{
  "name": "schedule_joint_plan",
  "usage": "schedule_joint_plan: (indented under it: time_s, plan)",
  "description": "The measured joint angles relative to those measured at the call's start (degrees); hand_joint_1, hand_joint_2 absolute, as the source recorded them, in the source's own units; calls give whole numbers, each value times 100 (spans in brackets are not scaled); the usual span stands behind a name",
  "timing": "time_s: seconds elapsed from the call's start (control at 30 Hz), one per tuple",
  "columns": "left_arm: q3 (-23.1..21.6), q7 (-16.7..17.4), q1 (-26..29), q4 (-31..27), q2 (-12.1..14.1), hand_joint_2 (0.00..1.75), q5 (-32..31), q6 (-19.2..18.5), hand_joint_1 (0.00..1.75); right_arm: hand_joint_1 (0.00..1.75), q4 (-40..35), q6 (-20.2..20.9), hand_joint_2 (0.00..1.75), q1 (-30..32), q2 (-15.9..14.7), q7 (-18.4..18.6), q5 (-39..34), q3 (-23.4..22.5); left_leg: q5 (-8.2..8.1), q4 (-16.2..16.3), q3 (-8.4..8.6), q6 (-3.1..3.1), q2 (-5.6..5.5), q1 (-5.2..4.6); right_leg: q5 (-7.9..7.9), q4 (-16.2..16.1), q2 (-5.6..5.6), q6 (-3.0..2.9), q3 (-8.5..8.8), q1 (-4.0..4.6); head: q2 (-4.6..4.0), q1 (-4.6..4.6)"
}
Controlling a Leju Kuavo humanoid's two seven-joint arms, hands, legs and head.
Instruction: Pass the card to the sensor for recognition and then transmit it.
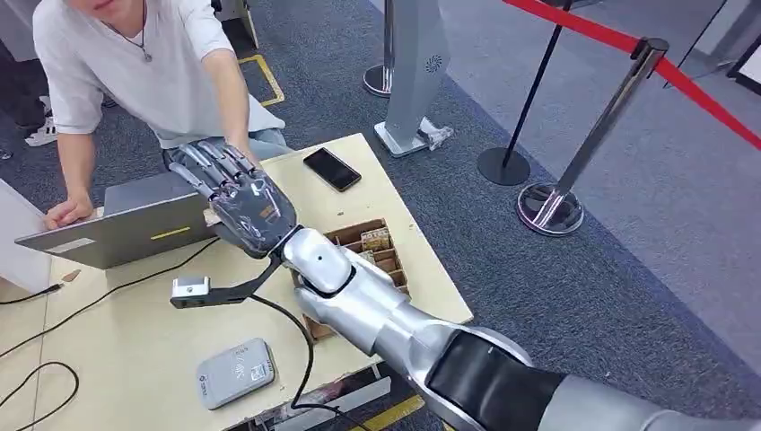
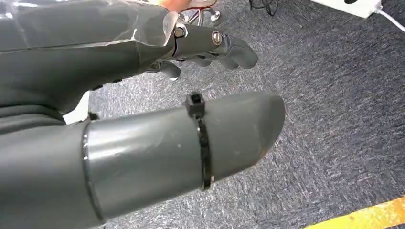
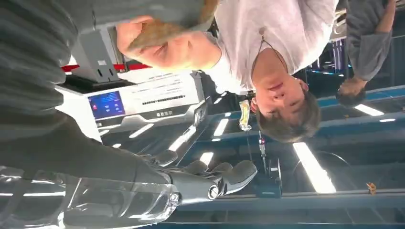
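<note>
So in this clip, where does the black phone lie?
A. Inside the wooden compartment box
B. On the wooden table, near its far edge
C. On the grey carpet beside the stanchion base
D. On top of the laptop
B: in the head view the black phone lies flat on the wooden table near its far edge, apart from the compartment box and the laptop.
</note>
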Motion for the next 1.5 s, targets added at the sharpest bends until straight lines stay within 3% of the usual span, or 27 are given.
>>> schedule_joint_plan:
  time_s: [0.9,1.1,1.37,1.5]
  plan:
    - [9,-39,-1,0,0,0,-37,-31,0,175,162,302,175,-141,9,-79,-114,79,0,0,0,0,0,0,0,0,0,0,0,0,0,0]
    - [28,-37,0,0,0,0,-55,-22,0,175,-156,356,175,-69,13,-271,-573,101,0,0,0,0,0,0,0,0,0,0,-1,0,0,0]
    - [44,-52,-1,0,0,0,-122,-26,0,175,-1636,1288,175,310,11,-791,-2206,197,-2,0,0,-1,1,0,-2,0,0,0,-4,0,0,0]
    - [70,-102,-2,0,2,0,-138,-68,0,175,-2296,2354,175,509,-22,-975,-3383,430,-2,0,0,-1,2,0,-2,-1,2,0,-5,0,0,0]
